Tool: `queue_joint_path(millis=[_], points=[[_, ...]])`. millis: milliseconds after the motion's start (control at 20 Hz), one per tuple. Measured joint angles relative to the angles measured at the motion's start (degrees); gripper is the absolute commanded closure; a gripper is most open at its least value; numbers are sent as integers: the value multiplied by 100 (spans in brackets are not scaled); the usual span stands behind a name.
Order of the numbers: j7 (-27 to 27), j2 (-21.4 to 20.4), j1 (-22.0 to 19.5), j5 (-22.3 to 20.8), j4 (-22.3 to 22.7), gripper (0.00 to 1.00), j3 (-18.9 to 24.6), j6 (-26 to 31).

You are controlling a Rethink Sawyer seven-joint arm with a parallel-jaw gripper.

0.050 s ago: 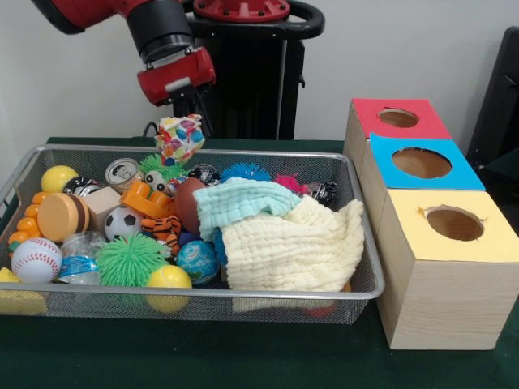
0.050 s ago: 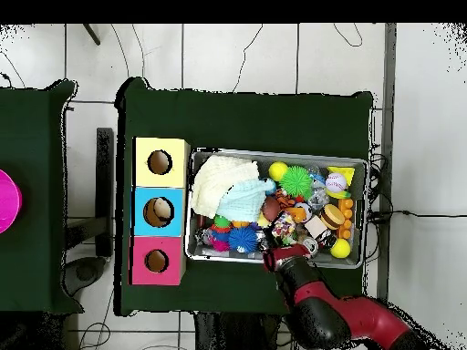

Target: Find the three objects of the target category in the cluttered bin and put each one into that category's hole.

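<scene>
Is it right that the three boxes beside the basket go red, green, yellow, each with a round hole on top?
Not quite. The front view shows the middle box is blue, not green. The red box and yellow box are right, and each has a round hole.

A silver wire-mesh metal bin (image 1: 24,174) at the frame's lower left holds soft crinkled cloths (image 1: 284,243), a rubbery spiky green ball (image 1: 130,259) and a glossy yellow ball (image 1: 169,278), beside matt wood-grain boxes (image 1: 438,300) on a dark felt-like tabletop (image 1: 243,356).

yellow cloth (image 1: 296,247), orange-black striped tiger toy (image 1: 166,231)
</scene>
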Motion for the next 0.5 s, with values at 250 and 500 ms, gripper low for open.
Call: queue_joint_path(millis=[250,500], points=[[0,-757,562,861,235,100,12,397],[0,-1331,1399,1472,380,100,-145,534]])
